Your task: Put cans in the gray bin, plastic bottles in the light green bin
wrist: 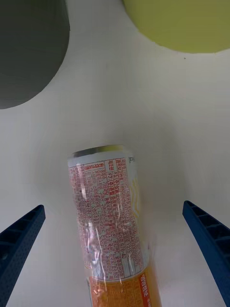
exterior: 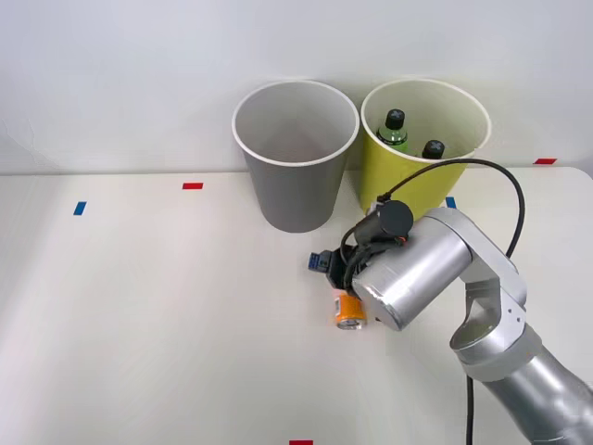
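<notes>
The can (wrist: 112,225) lies on its side on the table (exterior: 139,306), out toward the middle and a little nearer the front edge than the two bins, which stand side by side at the back edge. Both bottles (exterior: 394,130) already stand in the green bin (exterior: 408,185), so the can is the one piece left, and it belongs in the gray bin (exterior: 295,185).

The right hand (wrist: 115,259) hangs over the can with its fingers (wrist: 21,240) spread wide, one on each side of the body and well clear of it. Nothing is pinched yet.

The step in hand looks like the grasp. To do it well:

- The can sits slightly skewed between the fingers; squaring the wrist to its long axis first should stop it from rolling or twisting as they close.
- Come down until the pads flank the widest part of the body, not its upper curve, or it may squirt out.
- Close near the middle of its length so it hangs level.
- Squeeze gently; a thin can dents.
- Lift high enough to clear the gray bin's white rim (exterior: 278,159) before moving over it.
</notes>
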Controlling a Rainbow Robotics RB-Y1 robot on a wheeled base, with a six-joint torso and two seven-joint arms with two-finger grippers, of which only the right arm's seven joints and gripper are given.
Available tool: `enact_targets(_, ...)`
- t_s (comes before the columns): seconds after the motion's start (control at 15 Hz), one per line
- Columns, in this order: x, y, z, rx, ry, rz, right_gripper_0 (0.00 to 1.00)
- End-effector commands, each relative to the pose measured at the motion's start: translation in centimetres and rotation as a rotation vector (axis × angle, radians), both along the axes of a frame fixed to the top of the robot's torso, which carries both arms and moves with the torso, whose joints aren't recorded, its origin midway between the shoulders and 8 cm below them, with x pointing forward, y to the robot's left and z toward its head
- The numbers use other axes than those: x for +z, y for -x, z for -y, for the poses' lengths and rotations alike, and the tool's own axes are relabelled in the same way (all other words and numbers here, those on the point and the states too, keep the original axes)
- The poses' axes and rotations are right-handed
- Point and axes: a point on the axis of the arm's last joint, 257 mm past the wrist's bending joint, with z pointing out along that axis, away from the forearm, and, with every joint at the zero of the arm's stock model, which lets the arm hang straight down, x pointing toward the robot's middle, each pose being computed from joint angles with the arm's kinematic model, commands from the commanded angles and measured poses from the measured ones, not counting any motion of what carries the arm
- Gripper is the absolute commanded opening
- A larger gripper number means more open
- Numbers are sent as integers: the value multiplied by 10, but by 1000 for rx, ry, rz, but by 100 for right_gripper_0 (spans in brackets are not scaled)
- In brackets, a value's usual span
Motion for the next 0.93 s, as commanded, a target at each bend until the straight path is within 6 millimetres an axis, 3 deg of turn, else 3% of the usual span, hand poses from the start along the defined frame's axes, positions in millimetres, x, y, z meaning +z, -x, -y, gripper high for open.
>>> enact_targets(0.07, -1, -10, -9, -25, -15, -14, 100)
enact_targets(0.6, -4, -18, -2, -28, 23, -11, 100)
enact_targets(0.93, -18, -24, -7, -7, 43, -10, 100)
